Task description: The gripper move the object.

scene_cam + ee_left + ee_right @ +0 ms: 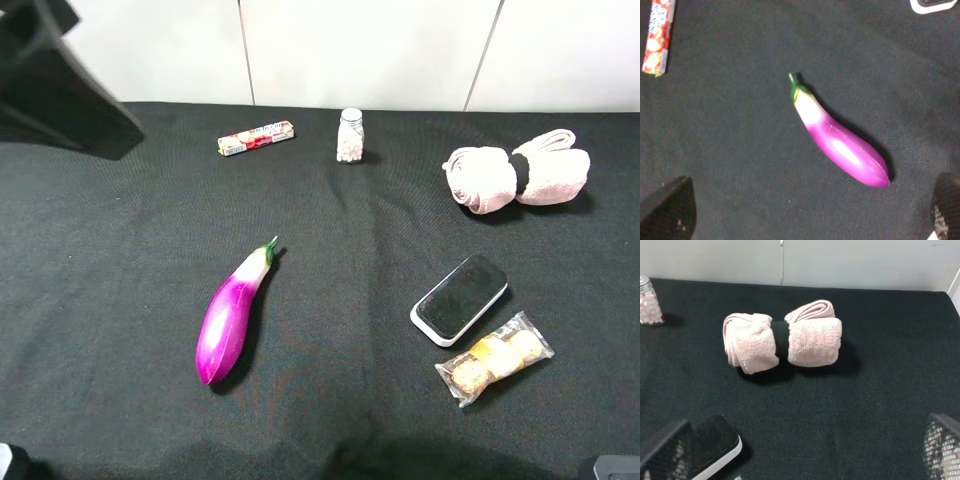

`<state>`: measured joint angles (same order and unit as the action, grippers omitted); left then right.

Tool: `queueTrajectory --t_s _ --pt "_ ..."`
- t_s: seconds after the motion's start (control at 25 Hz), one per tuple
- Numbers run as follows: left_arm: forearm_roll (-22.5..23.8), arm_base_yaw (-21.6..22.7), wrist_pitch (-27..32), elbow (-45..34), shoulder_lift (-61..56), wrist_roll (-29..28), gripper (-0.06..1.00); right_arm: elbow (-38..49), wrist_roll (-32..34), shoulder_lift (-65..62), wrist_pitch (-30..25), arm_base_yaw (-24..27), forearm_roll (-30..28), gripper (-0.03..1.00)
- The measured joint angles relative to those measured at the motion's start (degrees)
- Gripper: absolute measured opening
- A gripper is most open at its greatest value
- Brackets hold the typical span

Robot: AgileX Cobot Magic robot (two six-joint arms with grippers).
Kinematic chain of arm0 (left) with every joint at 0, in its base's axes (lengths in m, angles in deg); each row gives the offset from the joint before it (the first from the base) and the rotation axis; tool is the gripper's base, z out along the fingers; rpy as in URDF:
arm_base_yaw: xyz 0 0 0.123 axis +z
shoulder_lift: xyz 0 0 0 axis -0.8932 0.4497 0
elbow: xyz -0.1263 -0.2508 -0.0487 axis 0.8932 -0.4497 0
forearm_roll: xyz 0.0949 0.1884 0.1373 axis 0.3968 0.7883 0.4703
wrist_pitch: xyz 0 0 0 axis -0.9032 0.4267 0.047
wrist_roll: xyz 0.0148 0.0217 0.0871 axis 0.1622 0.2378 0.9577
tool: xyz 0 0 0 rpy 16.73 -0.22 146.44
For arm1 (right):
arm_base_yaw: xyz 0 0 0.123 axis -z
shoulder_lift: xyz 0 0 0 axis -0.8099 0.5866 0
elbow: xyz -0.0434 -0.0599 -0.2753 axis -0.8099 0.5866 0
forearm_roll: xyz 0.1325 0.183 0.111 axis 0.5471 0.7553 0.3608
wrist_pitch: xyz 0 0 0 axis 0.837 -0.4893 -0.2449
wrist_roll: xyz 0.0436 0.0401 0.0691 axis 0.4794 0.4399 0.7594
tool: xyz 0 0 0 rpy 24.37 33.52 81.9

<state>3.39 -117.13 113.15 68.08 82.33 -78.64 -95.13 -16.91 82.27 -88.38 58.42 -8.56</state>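
Lower right of the exterior high frame, on the black cloth table (120,260), lies the object (459,299), a flat block with a black top on a white base. Its long axis runs diagonally, one end toward the upper right of the frame and the other toward the lower left. Just beside its lower-right long edge lies a clear-wrapped snack packet (495,358), roughly parallel and very near; I cannot tell whether they touch. Bare cloth lies open to the block's left, as far as the purple eggplant (231,313), and above it, up to the rolled pink towel (515,178) at upper right.

A small bottle of white pellets (350,135) and a candy roll (256,137) sit along the far edge, well apart from the block.

From the right wrist camera, the right gripper (800,452) stands wide open and empty, one finger (662,447) next to the block's corner. The left gripper (810,210) is also spread wide above the eggplant, holding nothing.
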Motion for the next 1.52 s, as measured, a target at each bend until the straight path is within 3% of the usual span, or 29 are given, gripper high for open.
queueTrajectory --t_s 0.16,0.28,1.08,1.52 --pt "1.07 0.33 0.0 -4.08 -4.73 -2.73 0.99 0.0 0.0 0.0 0.0 0.0 0.0 0.69" --pt "1.18 2.92 0.0 -8.05 -8.96 -4.79 0.99 0.0 0.0 0.0 0.0 0.0 0.0 0.69" --pt "1.18 34.43 -2.2 -34.65 -43.33 -5.46 0.99 0.0 0.0 0.0 0.0 0.0 0.0 0.69" --pt "-1.18 47.89 -4.92 -42.91 -57.52 -2.73 0.99 0.0 0.0 0.0 0.0 0.0 0.0 0.69"
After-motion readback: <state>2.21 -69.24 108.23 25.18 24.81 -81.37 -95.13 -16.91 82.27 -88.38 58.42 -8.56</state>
